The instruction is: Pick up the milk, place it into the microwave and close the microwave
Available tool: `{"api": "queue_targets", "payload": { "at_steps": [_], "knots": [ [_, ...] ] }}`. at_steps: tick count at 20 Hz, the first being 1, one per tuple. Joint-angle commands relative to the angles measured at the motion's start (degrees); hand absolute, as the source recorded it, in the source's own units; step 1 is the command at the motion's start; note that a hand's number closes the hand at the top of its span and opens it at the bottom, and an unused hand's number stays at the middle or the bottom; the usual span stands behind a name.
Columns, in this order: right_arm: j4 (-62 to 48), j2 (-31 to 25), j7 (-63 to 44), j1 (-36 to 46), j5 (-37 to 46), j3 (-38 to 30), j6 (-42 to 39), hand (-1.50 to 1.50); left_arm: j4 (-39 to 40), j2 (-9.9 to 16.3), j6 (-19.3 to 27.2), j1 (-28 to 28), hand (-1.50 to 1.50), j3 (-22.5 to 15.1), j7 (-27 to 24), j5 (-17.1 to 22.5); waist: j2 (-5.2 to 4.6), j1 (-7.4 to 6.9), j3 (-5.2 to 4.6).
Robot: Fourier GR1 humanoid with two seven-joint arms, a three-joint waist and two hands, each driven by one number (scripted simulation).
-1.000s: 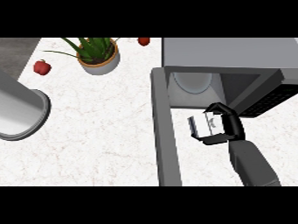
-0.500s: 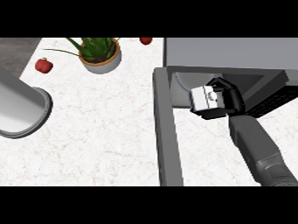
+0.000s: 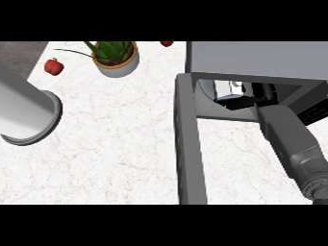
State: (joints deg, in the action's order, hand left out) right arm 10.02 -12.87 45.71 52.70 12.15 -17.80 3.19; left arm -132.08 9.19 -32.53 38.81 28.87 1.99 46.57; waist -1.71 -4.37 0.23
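The grey microwave (image 3: 266,57) stands at the upper right, and its open door (image 3: 187,144) runs edge-on down the middle of the head view. My right hand (image 3: 255,96) is curled round the white milk carton (image 3: 230,89) just inside the microwave's mouth. The microwave's top edge hides part of the carton and of the hand. My right forearm (image 3: 294,144) reaches in from the lower right. A tall pale cylinder stands on the counter at the left edge; my left arm is out of view.
A potted green plant (image 3: 117,57) stands at the back of the white marble counter (image 3: 102,158). One small red fruit (image 3: 53,66) lies left of the plant and another (image 3: 166,43) at the back edge. The counter ends at the dark strip (image 3: 3,48) on the far left.
My right hand has carried the milk carton away from me, from in front of the microwave into its opening. The view has shifted a little.
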Motion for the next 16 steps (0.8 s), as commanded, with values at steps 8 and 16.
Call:
{"api": "queue_targets", "payload": {
  "at_steps": [8,16],
  "knots": [
    [-2.28,-4.62,-4.22,4.89,3.12,0.8,12.64,1.5,-1.11,2.26,0.66,-3.34,-1.5,0.02,0.51,2.57,-1.51,-3.35,0.13],
    [-3.33,-7.16,-6.4,7.3,3.54,0.75,15.75,1.5,0.47,4.56,1.64,-6.67,-1.5,0.1,1.3,1.9,-2.6,-4.39,0.19]
  ]
}}
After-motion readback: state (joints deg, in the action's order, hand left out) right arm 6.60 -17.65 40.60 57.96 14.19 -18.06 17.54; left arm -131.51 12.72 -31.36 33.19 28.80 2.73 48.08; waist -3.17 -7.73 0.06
